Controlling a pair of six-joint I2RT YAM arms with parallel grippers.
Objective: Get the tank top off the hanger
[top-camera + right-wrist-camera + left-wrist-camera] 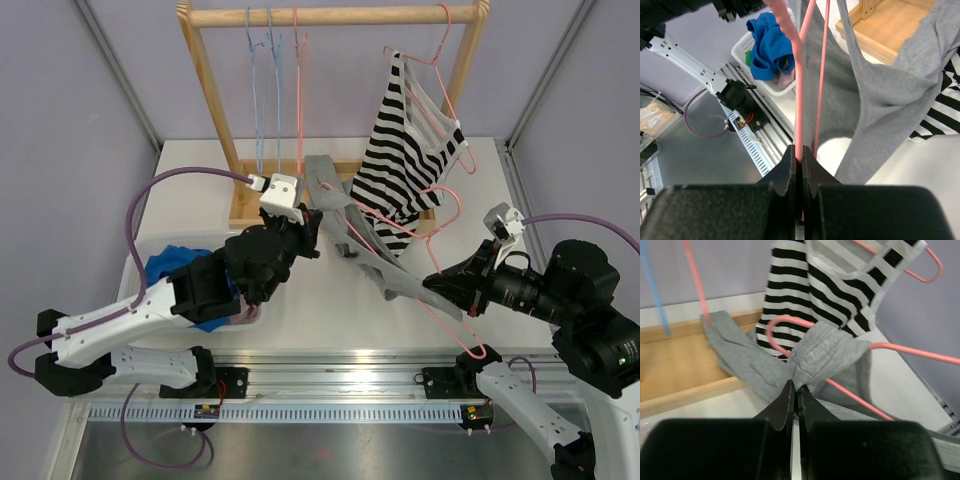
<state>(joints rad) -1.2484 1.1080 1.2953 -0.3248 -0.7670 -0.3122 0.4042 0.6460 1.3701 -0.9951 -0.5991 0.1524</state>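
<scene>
At about 8 o'clock on the worktop [300,310] sits a white basket [140,262] with a blue cloth [170,265] in it. Just right of it, the left pincer [795,390] is pressed together on a bunched fold of the grey tank top [822,352]. The top hangs slack high above the middle of the worktop, threaded on a tilted pink hanger [799,100]. At 1 o'clock a striped top [395,150] hangs from the wooden rack [330,15]. At 4 o'clock the right pincer [799,152] pinches the hanger's wire, its fingers tight together.
</scene>
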